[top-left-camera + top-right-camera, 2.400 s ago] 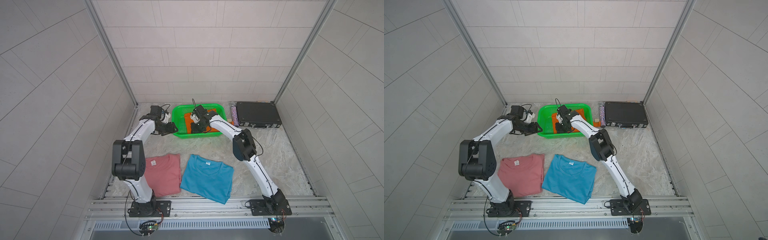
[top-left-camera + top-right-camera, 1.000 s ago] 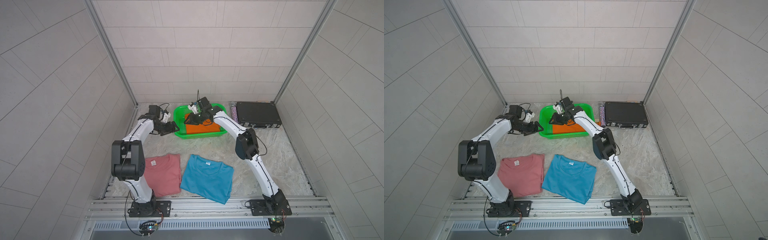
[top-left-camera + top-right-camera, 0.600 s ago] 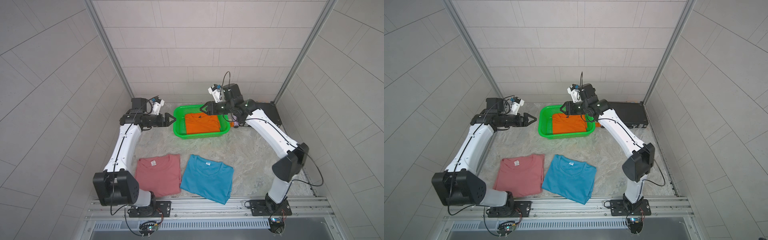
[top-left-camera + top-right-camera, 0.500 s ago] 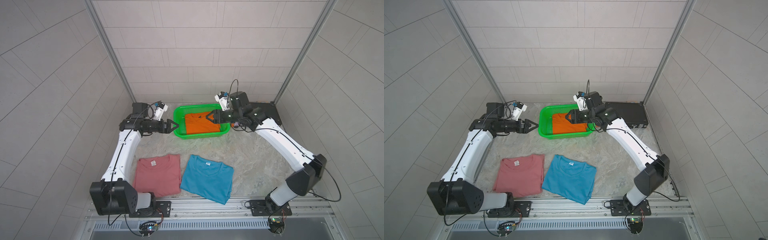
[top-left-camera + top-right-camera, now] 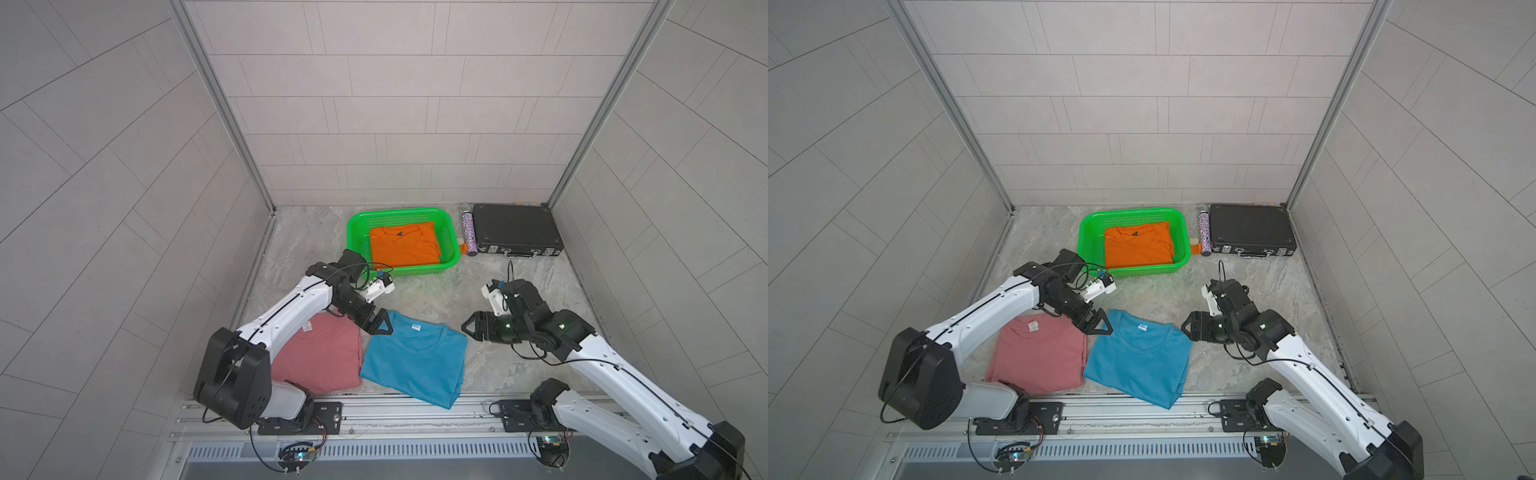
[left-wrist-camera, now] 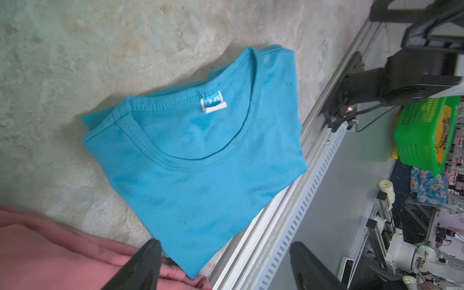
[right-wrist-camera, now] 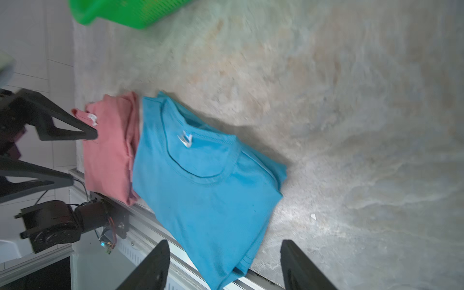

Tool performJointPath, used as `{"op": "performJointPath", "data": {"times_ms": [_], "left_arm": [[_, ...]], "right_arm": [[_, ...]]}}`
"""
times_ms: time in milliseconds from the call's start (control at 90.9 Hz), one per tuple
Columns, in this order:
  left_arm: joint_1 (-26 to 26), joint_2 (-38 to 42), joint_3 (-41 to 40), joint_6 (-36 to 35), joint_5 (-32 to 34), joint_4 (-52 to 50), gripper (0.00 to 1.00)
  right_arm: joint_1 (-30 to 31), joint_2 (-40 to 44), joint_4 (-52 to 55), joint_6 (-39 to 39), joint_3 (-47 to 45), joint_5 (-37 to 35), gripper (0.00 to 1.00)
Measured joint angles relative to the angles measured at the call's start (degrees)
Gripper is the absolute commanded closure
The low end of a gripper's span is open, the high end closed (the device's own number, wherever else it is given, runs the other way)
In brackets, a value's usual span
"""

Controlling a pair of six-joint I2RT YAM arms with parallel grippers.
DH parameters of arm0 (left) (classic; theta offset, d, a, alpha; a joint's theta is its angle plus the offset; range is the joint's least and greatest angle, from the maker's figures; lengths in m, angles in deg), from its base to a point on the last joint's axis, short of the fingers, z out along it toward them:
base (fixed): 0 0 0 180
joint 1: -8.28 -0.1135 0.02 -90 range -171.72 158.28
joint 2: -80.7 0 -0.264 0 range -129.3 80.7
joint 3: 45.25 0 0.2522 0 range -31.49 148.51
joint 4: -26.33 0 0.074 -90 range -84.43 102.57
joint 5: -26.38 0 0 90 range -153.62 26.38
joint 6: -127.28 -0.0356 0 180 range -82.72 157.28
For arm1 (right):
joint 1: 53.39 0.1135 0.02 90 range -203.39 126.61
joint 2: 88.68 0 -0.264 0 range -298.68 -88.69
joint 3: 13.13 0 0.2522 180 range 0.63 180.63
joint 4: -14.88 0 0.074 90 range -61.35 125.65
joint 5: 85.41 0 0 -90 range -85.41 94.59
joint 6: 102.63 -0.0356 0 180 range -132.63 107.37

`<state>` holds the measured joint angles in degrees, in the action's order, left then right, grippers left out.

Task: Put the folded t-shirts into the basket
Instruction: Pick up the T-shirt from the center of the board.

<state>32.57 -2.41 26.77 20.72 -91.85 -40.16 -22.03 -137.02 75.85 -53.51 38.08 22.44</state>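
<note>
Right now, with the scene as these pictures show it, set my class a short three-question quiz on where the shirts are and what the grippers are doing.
1. True or false: the orange t-shirt lies inside the green basket.
2. Which shirts lie on the table? A) the pink t-shirt and the blue t-shirt; B) orange and pink; C) blue only.
3. Fill the gap: the left gripper and the right gripper are both ____ and hold nothing.
Key: 1 true; 2 A; 3 open.
</note>
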Motion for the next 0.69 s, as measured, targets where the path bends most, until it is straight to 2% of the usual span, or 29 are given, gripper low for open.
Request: {"op": "performJointPath", "data": {"times_ms": [220, 473, 693], "left_arm": [[0.11, -9.18, -0.02, 4.33, 6.49, 4.57, 0.17], [0.11, -14.03, -0.02, 8.92, 6.78, 8.66, 0.33], [-0.11, -17.73, 0.61, 12.09, 7.58, 10.43, 0.35]], "right_arm": [[-0.74, 0.39, -2.71, -3.82, -11.45, 2.78, 0.3], [-4.31, -4.35, -11.74, -4.37, -15.19, 7.26, 0.32], [-9.01, -11.19, -19.89, -3.06, -16.22, 12.72, 0.34]]}}
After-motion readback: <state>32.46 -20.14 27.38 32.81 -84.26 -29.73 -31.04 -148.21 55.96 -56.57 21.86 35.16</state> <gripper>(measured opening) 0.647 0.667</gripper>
